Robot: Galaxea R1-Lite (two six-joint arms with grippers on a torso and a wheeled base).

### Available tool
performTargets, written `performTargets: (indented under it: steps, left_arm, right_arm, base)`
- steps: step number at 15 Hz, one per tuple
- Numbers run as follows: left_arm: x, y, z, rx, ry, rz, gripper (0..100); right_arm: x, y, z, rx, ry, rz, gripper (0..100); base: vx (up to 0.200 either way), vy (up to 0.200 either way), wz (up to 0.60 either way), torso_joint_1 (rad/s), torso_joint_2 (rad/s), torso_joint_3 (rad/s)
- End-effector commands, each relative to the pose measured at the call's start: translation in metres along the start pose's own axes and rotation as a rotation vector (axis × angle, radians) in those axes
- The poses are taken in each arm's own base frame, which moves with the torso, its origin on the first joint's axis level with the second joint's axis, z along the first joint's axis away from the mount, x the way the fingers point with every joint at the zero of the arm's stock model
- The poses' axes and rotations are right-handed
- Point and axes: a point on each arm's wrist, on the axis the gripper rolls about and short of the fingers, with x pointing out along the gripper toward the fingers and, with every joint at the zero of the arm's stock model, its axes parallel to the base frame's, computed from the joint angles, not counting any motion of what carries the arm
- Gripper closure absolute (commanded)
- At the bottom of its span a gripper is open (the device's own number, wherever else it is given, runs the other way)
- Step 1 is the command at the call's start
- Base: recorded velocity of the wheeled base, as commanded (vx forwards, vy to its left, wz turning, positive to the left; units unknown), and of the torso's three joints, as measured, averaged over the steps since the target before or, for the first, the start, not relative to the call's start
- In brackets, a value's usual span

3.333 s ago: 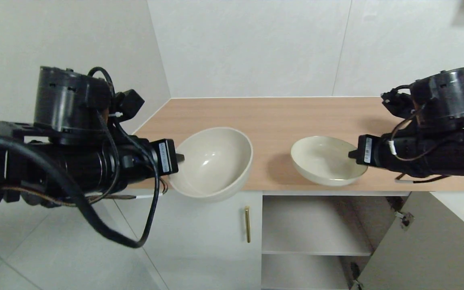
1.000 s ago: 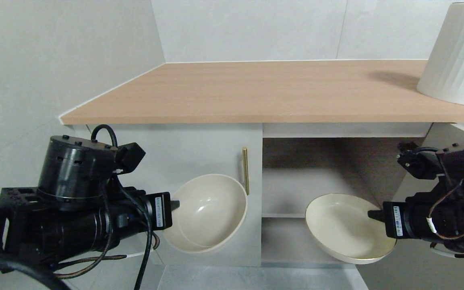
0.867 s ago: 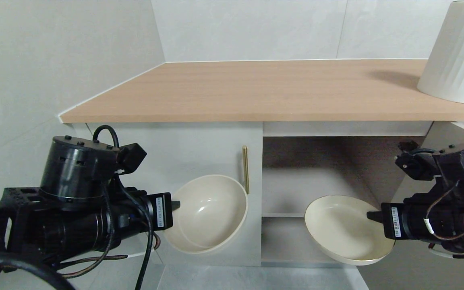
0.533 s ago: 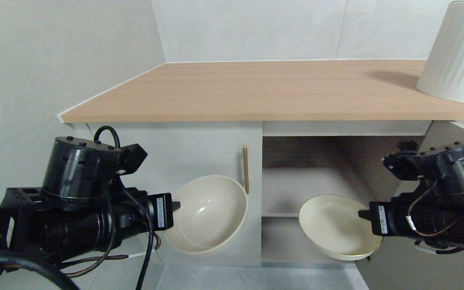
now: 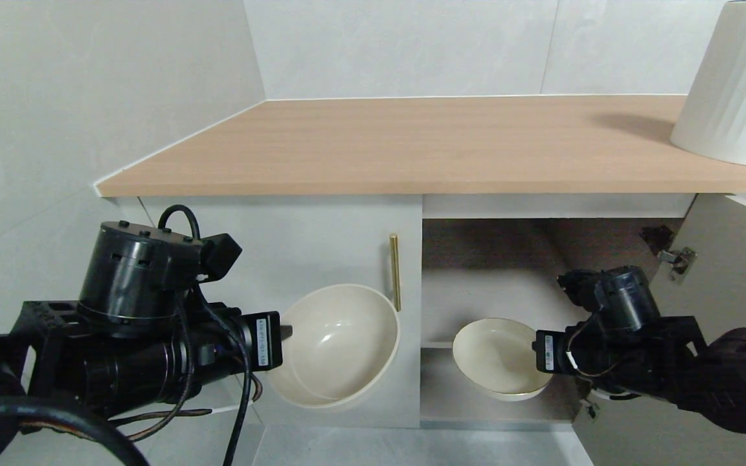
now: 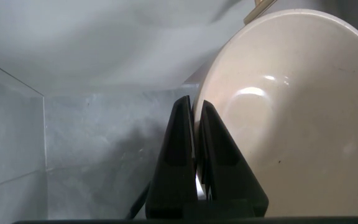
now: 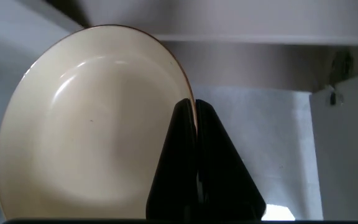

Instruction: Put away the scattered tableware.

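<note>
My left claw (image 5: 286, 332) is pressed together on the rim of the deep bowl (image 5: 340, 346); in the left wrist view the two fingers (image 6: 180, 134) pinch the thin wall of the deep bowl (image 6: 291, 118) between them. I hold it in the air, tilted so its hollow faces up and outward, in front of the closed left door (image 5: 308, 239) of the cabinet. Its upper rim sits just beside the lower end of the brass handle (image 5: 394, 272) at that door's right edge.

My right claw (image 5: 537, 347) is likewise clamped on the rim of the shallow bowl (image 5: 495, 356). The right wrist view shows both fingers (image 7: 182, 143) closed over the edge of the shallow bowl (image 7: 92, 118), one on each side. This bowl hangs at the mouth of the open right compartment, level with the front edge of the inner shelf (image 5: 436, 345) and near the compartment's left side. I cannot tell whether its underside touches the shelf or anything else.

The right door (image 5: 729, 259) stands swung open, its hinge (image 5: 676, 257) at the compartment's upper right corner. Above, the wooden countertop (image 5: 412, 149) carries a white ribbed shade (image 5: 735, 90) at its right end, well apart from both bowls.
</note>
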Motion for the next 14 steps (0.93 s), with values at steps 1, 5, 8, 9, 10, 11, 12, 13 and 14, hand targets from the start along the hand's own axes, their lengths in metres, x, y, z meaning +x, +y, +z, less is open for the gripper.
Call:
performTargets:
  steps: [1, 5, 8, 9, 10, 11, 12, 13, 14]
  left_arm:
    - [0.001, 0.0, 0.0, 0.0, 0.002, 0.001, 100]
    - [0.001, 0.0, 0.0, 0.0, 0.002, 0.001, 100]
    - [0.001, 0.0, 0.0, 0.0, 0.003, 0.002, 100]
    - [0.001, 0.0, 0.0, 0.0, 0.003, 0.002, 100]
    - [0.001, 0.0, 0.0, 0.0, 0.003, 0.002, 100]
    - [0.001, 0.0, 0.0, 0.0, 0.002, 0.001, 100]
    - [0.001, 0.0, 0.0, 0.0, 0.003, 0.002, 100]
    - [0.001, 0.0, 0.0, 0.0, 0.003, 0.002, 100]
    - [0.001, 0.0, 0.0, 0.0, 0.003, 0.002, 100]
  right_arm:
    - [0.043, -0.011, -0.017, 0.011, 0.039, -0.065, 100]
    - [0.087, -0.03, -0.012, 0.057, -0.064, -0.129, 100]
    - [0.113, -0.045, -0.01, 0.084, -0.096, -0.241, 100]
    - [0.119, -0.048, -0.008, 0.091, -0.114, -0.256, 100]
    - [0.124, -0.051, -0.004, 0.1, -0.138, -0.271, 100]
    - [0.131, -0.054, -0.003, 0.104, -0.149, -0.295, 100]
    - [0.138, -0.055, -0.002, 0.109, -0.162, -0.319, 100]
    - [0.142, -0.056, -0.002, 0.11, -0.17, -0.333, 100]
    - [0.149, -0.059, 0.002, 0.119, -0.196, -0.372, 100]
  base:
    - [0.0, 0.0, 0.0, 0.0, 0.0, 0.0]
    - [0.0, 0.0, 0.0, 0.0, 0.0, 0.0]
    - [0.0, 0.0, 0.0, 0.0, 0.0, 0.0]
    - [0.0, 0.0, 0.0, 0.0, 0.0, 0.0]
    - [0.0, 0.0, 0.0, 0.0, 0.0, 0.0]
    - [0.0, 0.0, 0.0, 0.0, 0.0, 0.0]
    - [0.0, 0.0, 0.0, 0.0, 0.0, 0.0]
    - [0.0, 0.0, 0.0, 0.0, 0.0, 0.0]
    - [0.0, 0.0, 0.0, 0.0, 0.0, 0.0]
